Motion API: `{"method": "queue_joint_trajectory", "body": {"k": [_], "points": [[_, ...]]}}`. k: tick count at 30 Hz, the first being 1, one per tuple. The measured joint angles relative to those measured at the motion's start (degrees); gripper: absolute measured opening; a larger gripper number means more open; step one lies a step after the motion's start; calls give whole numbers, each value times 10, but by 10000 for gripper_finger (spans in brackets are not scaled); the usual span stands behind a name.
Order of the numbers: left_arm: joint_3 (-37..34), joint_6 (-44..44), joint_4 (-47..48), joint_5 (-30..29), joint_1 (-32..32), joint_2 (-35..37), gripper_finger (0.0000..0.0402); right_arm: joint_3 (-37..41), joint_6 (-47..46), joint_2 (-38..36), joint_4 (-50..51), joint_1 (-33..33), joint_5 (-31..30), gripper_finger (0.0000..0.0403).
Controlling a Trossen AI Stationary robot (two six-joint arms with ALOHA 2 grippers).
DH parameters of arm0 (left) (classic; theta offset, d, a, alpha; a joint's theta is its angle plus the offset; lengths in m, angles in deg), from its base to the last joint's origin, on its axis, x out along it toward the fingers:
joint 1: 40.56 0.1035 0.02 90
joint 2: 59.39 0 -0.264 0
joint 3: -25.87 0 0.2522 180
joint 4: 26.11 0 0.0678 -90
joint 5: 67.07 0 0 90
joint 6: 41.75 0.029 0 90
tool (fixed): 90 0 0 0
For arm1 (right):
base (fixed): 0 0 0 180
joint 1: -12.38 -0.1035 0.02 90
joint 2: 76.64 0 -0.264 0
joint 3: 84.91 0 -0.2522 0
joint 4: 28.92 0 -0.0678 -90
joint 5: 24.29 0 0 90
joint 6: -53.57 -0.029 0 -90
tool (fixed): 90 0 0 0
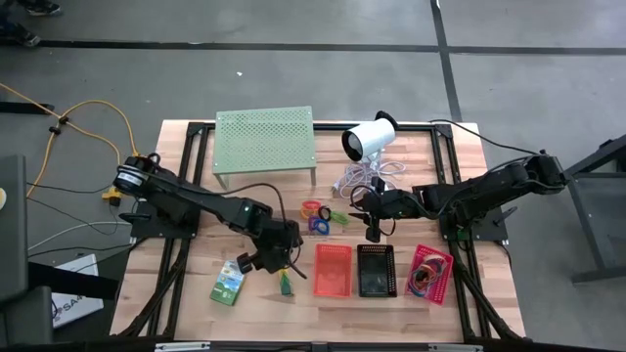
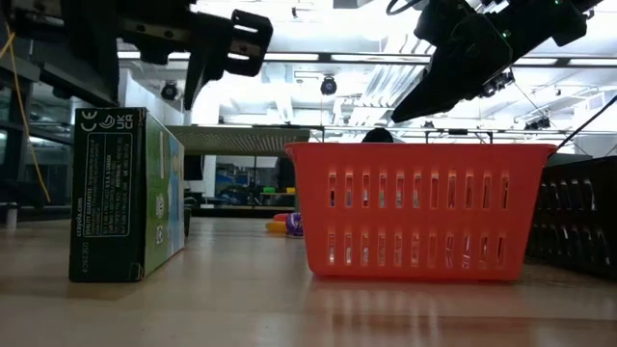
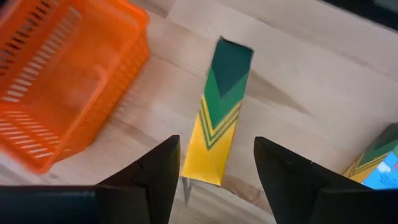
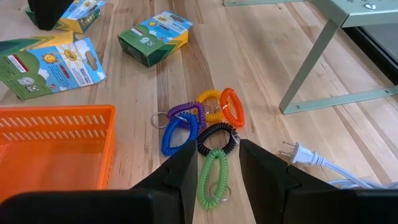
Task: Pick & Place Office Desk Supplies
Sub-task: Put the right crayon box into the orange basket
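The left gripper (image 3: 214,171) was seen with its fingers spread and released, a green-and-yellow crayon pack (image 3: 219,112) standing upright on the table between them, beside the red basket (image 1: 333,269); a good grasp would be made by centring on the narrow sides before closing. The right gripper (image 4: 217,165), parted and grasping nothing, was held above the coiled loops (image 4: 202,127). The loops were shown clearly only in the right wrist view, where a cluster was plainly resolved from above.
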Motion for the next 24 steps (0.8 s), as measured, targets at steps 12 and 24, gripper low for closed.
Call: {"method": "queue_joint_trajectory", "body": {"k": [12,24], "points": [[0,17,-22,-12,-10,-23,200,0,0,0,-1,0,0,107],[0,14,-29,-39,-12,-23,200,0,0,0,-1,0,0,107]]}}
